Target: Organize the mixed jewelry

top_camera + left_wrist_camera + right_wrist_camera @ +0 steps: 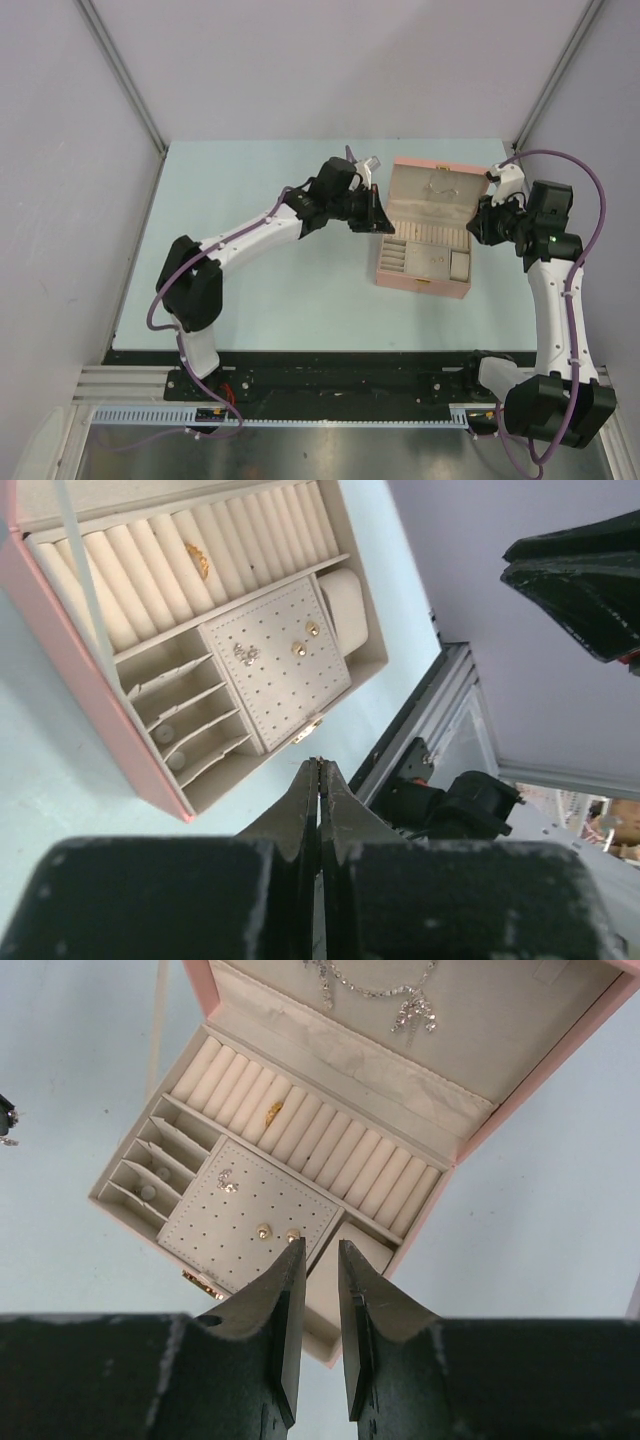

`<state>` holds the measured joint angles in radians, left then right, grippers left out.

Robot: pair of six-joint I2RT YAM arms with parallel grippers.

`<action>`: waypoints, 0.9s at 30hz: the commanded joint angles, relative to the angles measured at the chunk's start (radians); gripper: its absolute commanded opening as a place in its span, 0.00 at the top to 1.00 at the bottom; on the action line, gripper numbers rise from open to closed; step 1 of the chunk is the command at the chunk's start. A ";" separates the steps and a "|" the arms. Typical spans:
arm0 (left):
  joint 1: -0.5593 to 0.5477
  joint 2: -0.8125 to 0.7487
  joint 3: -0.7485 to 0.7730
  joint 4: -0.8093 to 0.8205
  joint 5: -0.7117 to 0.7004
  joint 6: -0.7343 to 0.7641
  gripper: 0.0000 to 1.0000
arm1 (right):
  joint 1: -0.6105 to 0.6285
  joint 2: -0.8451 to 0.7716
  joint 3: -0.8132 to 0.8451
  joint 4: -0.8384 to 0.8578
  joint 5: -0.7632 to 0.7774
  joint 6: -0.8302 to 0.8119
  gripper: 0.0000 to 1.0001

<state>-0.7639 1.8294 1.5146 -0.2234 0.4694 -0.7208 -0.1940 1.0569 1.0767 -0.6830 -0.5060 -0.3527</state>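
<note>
Inside box, tiny studs, seemingly gold.

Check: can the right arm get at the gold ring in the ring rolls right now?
Probably yes. The lid stands open, the gold ring lies exposed in the ring rolls, and the right gripper, slightly open and empty, faces them with nothing between.

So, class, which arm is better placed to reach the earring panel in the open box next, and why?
Probably right: the right gripper hangs open and empty, pointing at the earring panel. The left gripper is shut, off the pink box edge.
</note>
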 commanded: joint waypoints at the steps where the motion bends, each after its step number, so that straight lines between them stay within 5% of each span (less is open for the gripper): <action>1: -0.026 -0.004 0.076 -0.165 -0.067 0.109 1.00 | -0.002 0.020 -0.001 0.019 -0.034 0.000 0.76; 17: -0.098 0.171 0.197 -0.036 0.026 -0.063 1.00 | 0.018 0.035 -0.052 0.060 -0.025 -0.035 0.76; 27: -0.100 0.191 0.148 -0.005 0.063 -0.083 1.00 | 0.018 0.041 -0.084 0.083 -0.040 -0.026 0.76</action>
<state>-0.8612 2.0140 1.6619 -0.2680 0.5056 -0.7822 -0.1787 1.1000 1.0061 -0.6445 -0.5312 -0.3756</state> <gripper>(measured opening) 0.006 0.241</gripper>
